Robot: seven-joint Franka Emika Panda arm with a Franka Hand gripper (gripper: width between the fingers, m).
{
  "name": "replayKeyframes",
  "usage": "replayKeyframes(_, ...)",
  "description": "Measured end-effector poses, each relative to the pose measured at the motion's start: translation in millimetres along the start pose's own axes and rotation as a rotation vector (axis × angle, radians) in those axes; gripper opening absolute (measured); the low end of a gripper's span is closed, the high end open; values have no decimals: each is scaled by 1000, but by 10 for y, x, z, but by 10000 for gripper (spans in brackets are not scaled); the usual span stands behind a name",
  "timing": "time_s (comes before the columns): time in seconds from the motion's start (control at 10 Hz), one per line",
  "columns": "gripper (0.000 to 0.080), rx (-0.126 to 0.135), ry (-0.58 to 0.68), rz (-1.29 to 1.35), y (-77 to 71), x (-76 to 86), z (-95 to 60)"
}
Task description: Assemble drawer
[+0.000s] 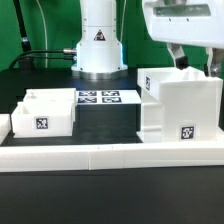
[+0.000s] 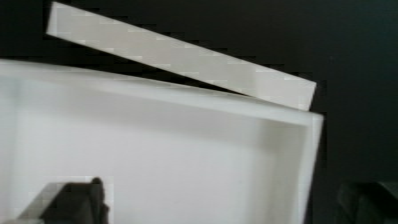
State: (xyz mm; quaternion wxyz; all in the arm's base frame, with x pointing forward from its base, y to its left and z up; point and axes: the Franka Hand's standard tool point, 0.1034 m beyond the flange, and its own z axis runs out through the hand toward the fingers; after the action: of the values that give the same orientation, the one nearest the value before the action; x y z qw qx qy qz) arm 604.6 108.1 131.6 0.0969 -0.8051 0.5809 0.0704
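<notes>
The drawer's large boxy housing (image 1: pixel 183 106) stands at the exterior view's right, with a square tag on its front. A lower white part (image 1: pixel 149 92) adjoins its left side; I cannot tell whether it is a separate tray. One small tray (image 1: pixel 44 112) with a tag sits at the exterior view's left. My gripper (image 1: pixel 194 60) hangs just above the housing's top. In the wrist view the gripper (image 2: pixel 217 206) is open and empty. One finger (image 2: pixel 73 204) is over the housing's white surface (image 2: pixel 143 140), the other (image 2: pixel 366 204) is outside its rim.
The marker board (image 1: pixel 100 98) lies flat between the tray and the housing, in front of the robot's base (image 1: pixel 98 45). The long low white border wall (image 1: pixel 100 156) runs along the front and shows as a slanted strip in the wrist view (image 2: pixel 178 55). The table is black.
</notes>
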Motion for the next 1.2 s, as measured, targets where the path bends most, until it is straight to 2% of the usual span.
replayKeyframes(0.1,649,12,2,-14,34,-14,-50)
replayKeyframes(0.4,649,5,3,-114,43,-7,-21)
replayKeyframes(0.6,649,-33,8,-553,163,68,-33)
replayKeyframes(0.9,649,-38,14,-888,327,140,-178)
replayKeyframes(1.2,649,-42,8,-1057,328,140,-158)
